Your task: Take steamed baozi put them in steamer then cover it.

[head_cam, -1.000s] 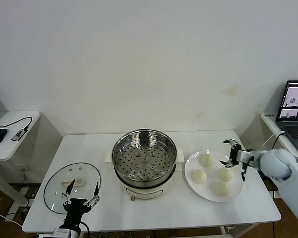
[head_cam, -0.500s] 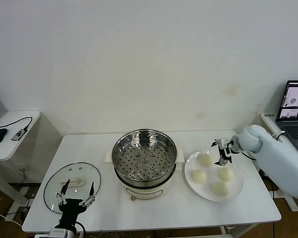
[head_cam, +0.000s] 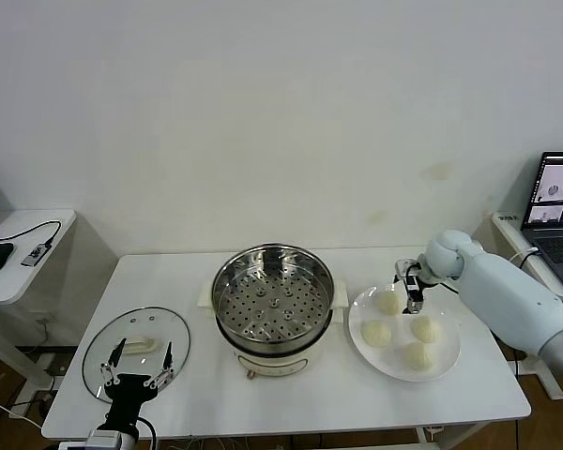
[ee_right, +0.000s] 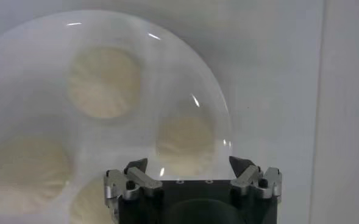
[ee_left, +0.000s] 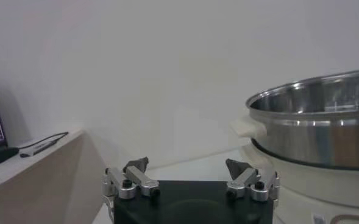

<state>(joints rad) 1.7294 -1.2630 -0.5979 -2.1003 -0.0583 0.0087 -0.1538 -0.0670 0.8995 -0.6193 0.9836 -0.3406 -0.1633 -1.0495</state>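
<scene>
the four steamed baozi (head_cam: 390, 302) sit on a white plate (head_cam: 448, 362) on the surface (head_cam: 357, 394), just beside the steamer (head_cam: 273, 296), which stands empty on its white cooker base (head_cam: 263, 361) with the perforated floor bare. the right pincer (head_cam: 411, 291) hangs over the plate's far side, right by the rear bun nearest the steamer, its fingers spread and nothing between them; from the right wrist view the buns (ee_right: 103, 82) lie below the right pincer (ee_right: 192, 171), and none is touched as far as can be told. the left pincer (head_cam: 136, 366) waits with fingers spread at the near left of the surface, over the near edge of the cover (head_cam: 136, 340), which lies flat there, well apart from the steamer; the left wrist view shows the same left pincer (ee_left: 189, 175) holding nothing. judging by their look, the buns are light, soft and easily dented, with smooth skin that may slip or stick, so a gentle hold across the widest part of the sides, low down, seems best, closing only enough to lift. the glass cover looks heavier, hard and breakable; its cream bar handle (head_cam: 141, 347) is the natural place to grasp.
</scene>
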